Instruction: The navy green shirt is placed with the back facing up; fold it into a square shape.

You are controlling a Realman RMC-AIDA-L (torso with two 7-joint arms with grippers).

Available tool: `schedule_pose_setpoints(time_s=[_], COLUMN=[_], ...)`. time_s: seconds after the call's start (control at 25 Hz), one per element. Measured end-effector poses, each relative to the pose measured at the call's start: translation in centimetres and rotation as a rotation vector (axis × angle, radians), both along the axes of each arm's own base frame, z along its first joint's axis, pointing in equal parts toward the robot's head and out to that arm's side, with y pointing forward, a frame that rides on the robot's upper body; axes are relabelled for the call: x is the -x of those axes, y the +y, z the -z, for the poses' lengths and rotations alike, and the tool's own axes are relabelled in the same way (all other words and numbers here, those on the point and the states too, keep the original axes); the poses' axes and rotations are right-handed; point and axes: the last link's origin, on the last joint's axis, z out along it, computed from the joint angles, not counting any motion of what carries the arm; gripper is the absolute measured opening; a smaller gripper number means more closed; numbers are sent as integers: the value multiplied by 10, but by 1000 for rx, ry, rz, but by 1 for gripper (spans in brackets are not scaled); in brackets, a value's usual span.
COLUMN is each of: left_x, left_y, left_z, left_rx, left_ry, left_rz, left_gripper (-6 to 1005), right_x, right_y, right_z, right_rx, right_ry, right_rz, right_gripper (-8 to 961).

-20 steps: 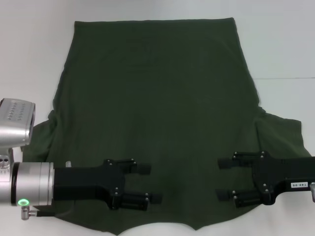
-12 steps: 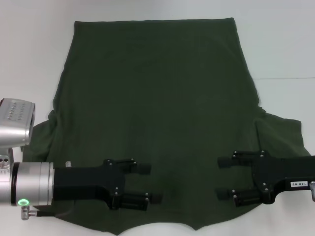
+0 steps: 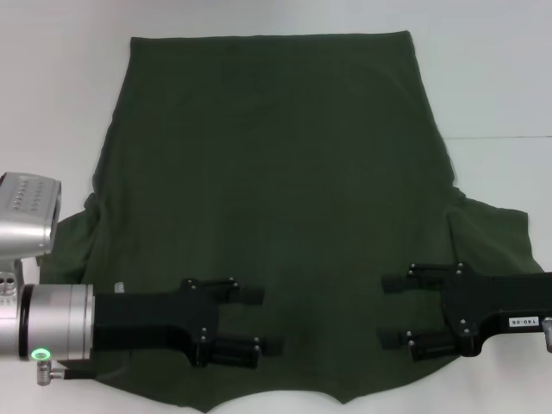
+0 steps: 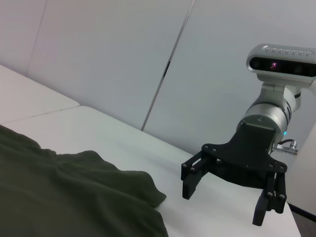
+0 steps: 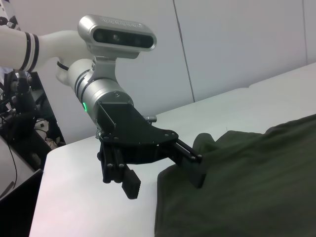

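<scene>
You're looking at a smooth white matte tabletop (image 3: pixel 492 78) with a thin straight seam (image 3: pixel 509 136) crossing its surface. Behind that tabletop stand pale grey wall panels (image 4: pixel 98 59), split by a narrow dark vertical joint (image 4: pixel 165 74). Beside the tabletop's edge, black equipment with loose cables (image 5: pixel 22 123) stands against the wall. Light falls soft and even.

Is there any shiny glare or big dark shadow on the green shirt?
Head view: the navy green shirt looks evenly lit and matte, no glare, only faint shading in its wrinkles. Right wrist view: the left tool is dark against a bright table. Left wrist view: the right tool casts no clear shadow.
</scene>
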Motion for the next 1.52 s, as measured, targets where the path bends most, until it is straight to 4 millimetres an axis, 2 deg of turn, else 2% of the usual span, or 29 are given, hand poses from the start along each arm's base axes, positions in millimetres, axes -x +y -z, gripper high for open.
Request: schedule_pose_setpoints(time_s=[0.24,0.4,0.64,0.84,0.92,0.96,1.0,1.16,1.52], left_x=[2,11,42,77,90,90,103,116,128], left_y=[7,22,48,53,52,52,49,44,34], left_z=[-12,-31,-76,-102,-106,-106,-106,-104,-97], left_rx=[-59,-121,-247,-330,-348,-348,-352,-342,-290], left_ry=[-62,-135,-239,-230,-202,-202,-147,-79,16], left_rz=[-62,-251,-592,-855,-934,-934,-1008,-1079,-1144], left_gripper=[905,904,900,891,887,885,884,876,860], right_x=[0,-3,-5,-4,-4,-4,-4,-5,-5], right_y=[1,2,6,9,9,10,10,12,13], right_z=[-1,-1,-1,-3,-4,-5,-6,-8,-8], right_rx=[-5,-24,-45,-50,-53,-54,-55,-62,-62], right_ry=[4,5,0,3,4,4,5,6,3], right_rz=[6,29,49,58,59,61,65,78,77], right_gripper=[883,883,883,883,883,883,883,883,884])
